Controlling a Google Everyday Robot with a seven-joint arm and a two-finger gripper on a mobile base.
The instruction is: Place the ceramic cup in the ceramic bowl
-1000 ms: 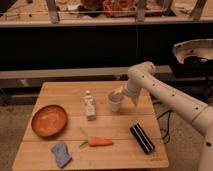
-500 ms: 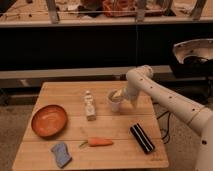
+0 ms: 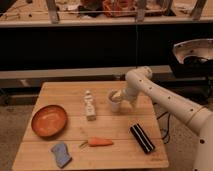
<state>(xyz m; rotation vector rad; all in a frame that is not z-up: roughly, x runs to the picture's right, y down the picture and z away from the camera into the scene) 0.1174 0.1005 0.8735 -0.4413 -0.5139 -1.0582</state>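
White dotted arm (image 3: 167,98), perhaps cream end gripper (image 3: 118,96)

White bottle (image 3: 89,106) on its side, centre; carrot (image 3: 98,142), blue sponge (image 3: 61,154) nearer front; black block (image 3: 142,138) right.

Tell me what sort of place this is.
Probably a robot test space: a wooden table staged with a ceramic bowl, carrot and sponge, a dark counter behind, the end effector at the ceramic cup.

The pale two-finger gripper (image 3: 120,96) sits at the rim of the small plain white ceramic cup (image 3: 113,104), jaws spread. It is white on white, so contact cannot be told, and it hides the cup's right side. The white robot arm (image 3: 172,107) runs off the right and bottom edges — its base unseen.
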